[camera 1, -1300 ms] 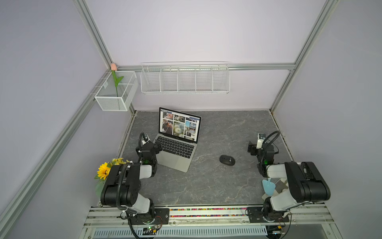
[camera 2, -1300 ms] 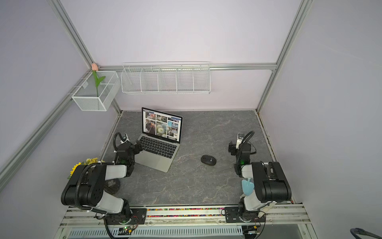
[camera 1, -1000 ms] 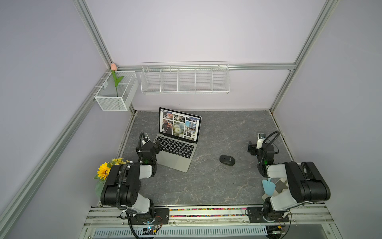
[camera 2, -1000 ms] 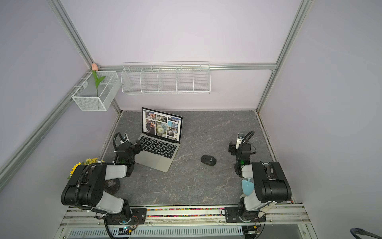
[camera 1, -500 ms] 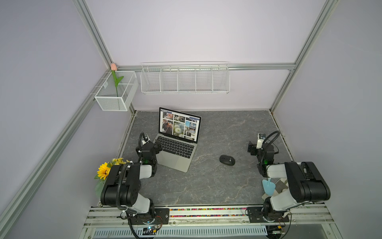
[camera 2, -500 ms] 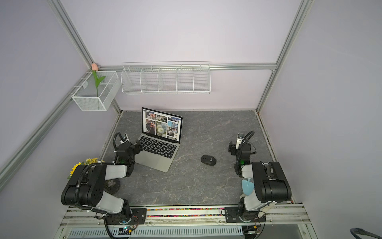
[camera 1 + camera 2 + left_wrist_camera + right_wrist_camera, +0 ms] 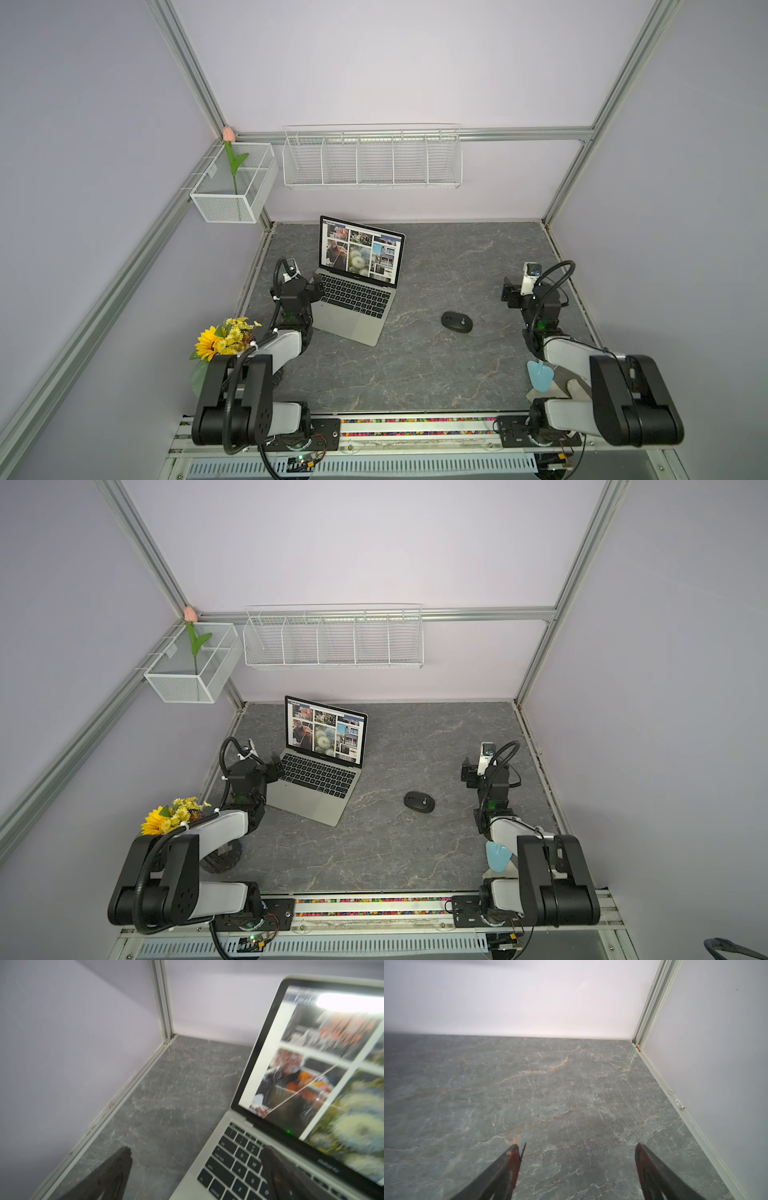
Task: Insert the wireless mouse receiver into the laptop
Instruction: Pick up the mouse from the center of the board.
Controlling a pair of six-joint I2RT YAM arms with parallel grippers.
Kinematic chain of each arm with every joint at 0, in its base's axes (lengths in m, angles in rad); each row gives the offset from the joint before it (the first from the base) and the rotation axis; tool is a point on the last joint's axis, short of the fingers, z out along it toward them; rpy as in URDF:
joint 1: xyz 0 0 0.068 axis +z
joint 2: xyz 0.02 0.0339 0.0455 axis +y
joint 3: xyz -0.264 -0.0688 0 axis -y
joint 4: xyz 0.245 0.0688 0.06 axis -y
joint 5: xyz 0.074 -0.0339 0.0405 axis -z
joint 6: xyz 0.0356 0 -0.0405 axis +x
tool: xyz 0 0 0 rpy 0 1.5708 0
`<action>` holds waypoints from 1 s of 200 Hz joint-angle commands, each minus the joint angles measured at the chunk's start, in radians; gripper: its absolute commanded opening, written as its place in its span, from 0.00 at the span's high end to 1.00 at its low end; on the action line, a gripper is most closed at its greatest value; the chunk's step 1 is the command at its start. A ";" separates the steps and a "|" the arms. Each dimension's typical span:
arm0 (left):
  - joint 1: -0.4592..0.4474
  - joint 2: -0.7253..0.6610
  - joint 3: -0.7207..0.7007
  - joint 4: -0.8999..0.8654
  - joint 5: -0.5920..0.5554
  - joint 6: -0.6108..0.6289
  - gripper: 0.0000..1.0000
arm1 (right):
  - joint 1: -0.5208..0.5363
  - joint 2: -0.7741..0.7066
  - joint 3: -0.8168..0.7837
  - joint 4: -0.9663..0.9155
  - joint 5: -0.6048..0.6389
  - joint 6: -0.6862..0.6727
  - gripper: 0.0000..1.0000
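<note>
Left hand (image 7: 197, 1149) agape at laptop (image 7: 239, 1167)

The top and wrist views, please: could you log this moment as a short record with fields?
laptop: open, screen showing a photo grid, set at an angle on the grey table
mouse: black, lying on the table between the laptop and the right arm, untouched
receiver: not visible in any view
left gripper: open, empty, astride the laptop's edge beside the keyboard
right gripper: open, empty, over bare table
insertion: cannot tell from these views
</note>
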 commanded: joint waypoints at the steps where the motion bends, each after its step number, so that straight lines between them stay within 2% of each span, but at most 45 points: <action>1: -0.014 -0.091 0.020 -0.077 0.018 -0.044 0.01 | 0.014 -0.087 0.112 -0.293 -0.088 0.024 0.11; 19: -0.025 -0.149 0.038 -0.116 -0.010 -0.160 0.01 | 0.046 -0.104 0.209 -0.486 -0.139 0.063 0.11; 35: -0.033 -0.182 0.081 -0.229 -0.049 -0.321 0.01 | 0.091 -0.096 0.267 -0.608 -0.159 0.125 0.11; 59: -0.037 -0.194 0.149 -0.423 -0.038 -0.509 0.01 | 0.141 -0.064 0.311 -0.756 -0.216 0.280 0.11; 71: -0.037 -0.195 0.157 -0.476 0.000 -0.591 0.01 | 0.157 -0.044 0.319 -0.824 -0.229 0.365 0.11; 85: -0.038 -0.198 0.140 -0.486 0.067 -0.682 0.01 | 0.169 -0.017 0.310 -0.864 -0.298 0.444 0.11; 105: -0.039 -0.184 0.107 -0.462 0.200 -0.779 0.01 | 0.212 0.024 0.307 -0.900 -0.361 0.458 0.11; 120: -0.040 -0.162 0.102 -0.461 0.281 -0.807 0.01 | 0.248 0.064 0.325 -0.930 -0.346 0.420 0.11; 140: -0.043 -0.135 0.093 -0.446 0.335 -0.832 0.01 | 0.293 0.123 0.362 -0.921 -0.314 0.371 0.11; 171: -0.048 -0.100 0.059 -0.345 0.420 -0.868 0.01 | 0.337 0.261 0.439 -0.881 -0.367 0.328 0.11; 200: -0.052 -0.106 0.067 -0.350 0.501 -0.796 0.01 | 0.381 0.322 0.468 -0.925 -0.401 0.299 0.11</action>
